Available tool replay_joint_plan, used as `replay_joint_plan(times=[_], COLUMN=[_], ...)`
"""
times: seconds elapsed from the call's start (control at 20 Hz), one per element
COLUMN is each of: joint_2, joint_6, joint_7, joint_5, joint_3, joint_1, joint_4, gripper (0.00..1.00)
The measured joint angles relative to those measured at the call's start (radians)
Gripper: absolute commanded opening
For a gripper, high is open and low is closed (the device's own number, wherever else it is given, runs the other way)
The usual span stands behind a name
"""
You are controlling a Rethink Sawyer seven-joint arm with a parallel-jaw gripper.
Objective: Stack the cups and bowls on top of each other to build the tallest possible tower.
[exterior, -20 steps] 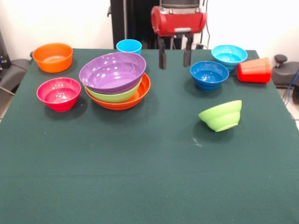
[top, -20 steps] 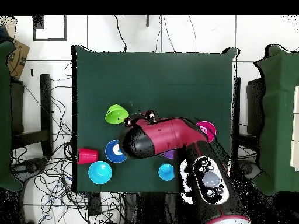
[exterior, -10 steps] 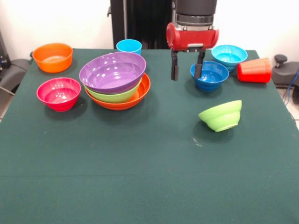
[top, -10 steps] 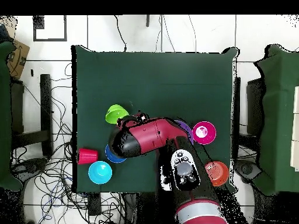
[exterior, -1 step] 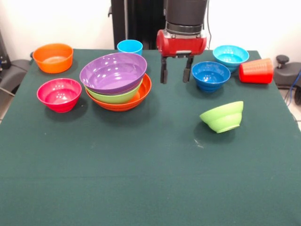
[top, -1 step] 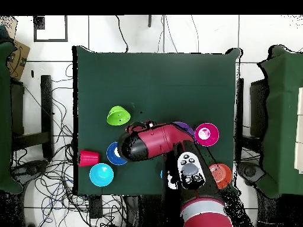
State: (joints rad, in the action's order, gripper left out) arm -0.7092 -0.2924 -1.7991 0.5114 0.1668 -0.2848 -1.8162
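The pincer [exterior, -1 step: 175, 75] hangs released and empty above the surface [exterior, -1 step: 141, 179], between the tower [exterior, -1 step: 117, 81] of purple, lime and orange bowls and the dark blue bowl [exterior, -1 step: 210, 75] toward the far edge.

A dark green cloth-covered counter [exterior, -1 step: 141, 179] fills the front view; from overhead it shows as a green square [top, -1 step: 177, 83] on a white tiled floor [top, -1 step: 260, 35]. Tangled black cables [top, -1 step: 50, 177] lie on the floor beside the counter and along its lower edge. A brown cardboard box [top, -1 step: 19, 56] sits at the upper left of the overhead view. Green-covered surfaces [top, -1 step: 284, 118] stand at both side edges of that view. A black square outline [top, -1 step: 50, 28] marks the floor near the top.
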Motion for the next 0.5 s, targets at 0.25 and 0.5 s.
replay_joint_plan(times=[0.25, 0.5], joint_2=[0.009, -0.007], joint_6=[0.0, 0.0], joint_7=[0.0, 0.0], joint_5=[0.0, -0.003], joint_3=[-0.025, -0.031], joint_1=[0.012, 0.017], joint_4=[0.0, -0.001], gripper=[1.0, 1.0])
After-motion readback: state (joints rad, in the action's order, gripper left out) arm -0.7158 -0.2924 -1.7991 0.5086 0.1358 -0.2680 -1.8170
